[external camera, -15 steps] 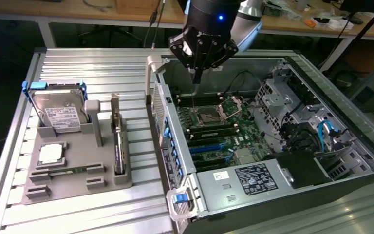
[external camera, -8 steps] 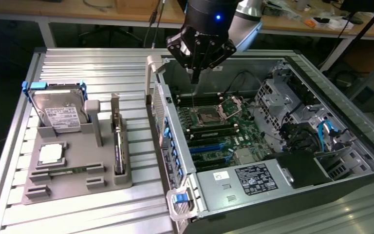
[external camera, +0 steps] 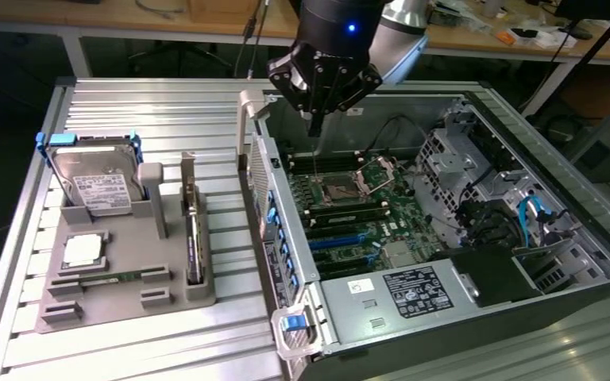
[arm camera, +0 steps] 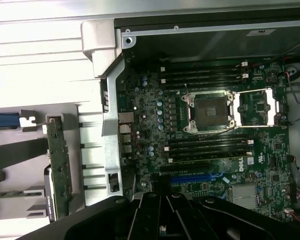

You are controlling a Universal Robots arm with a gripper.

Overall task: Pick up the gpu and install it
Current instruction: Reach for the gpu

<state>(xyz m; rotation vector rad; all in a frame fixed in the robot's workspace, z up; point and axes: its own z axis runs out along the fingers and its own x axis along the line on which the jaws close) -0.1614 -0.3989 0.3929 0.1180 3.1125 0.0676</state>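
One gpu [external camera: 191, 238] stands edgewise in the gray tray [external camera: 109, 305], well apart from our empty gripper [external camera: 314, 123], jaws together over the motherboard [external camera: 353, 218]; we judge it light, stiff, fragile, best pinched along its upper edge.

Light falling from overhead, even; ribbed table [arm camera: 37, 57] glaring white in wrist view (nearly washed out); shadow pooling inside case [external camera: 411, 107]; blue lamp [external camera: 351, 29] glowing on arm [external camera: 403, 36]

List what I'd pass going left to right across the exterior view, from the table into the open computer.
Hard drive → gpu → CPU socket → blue cable.
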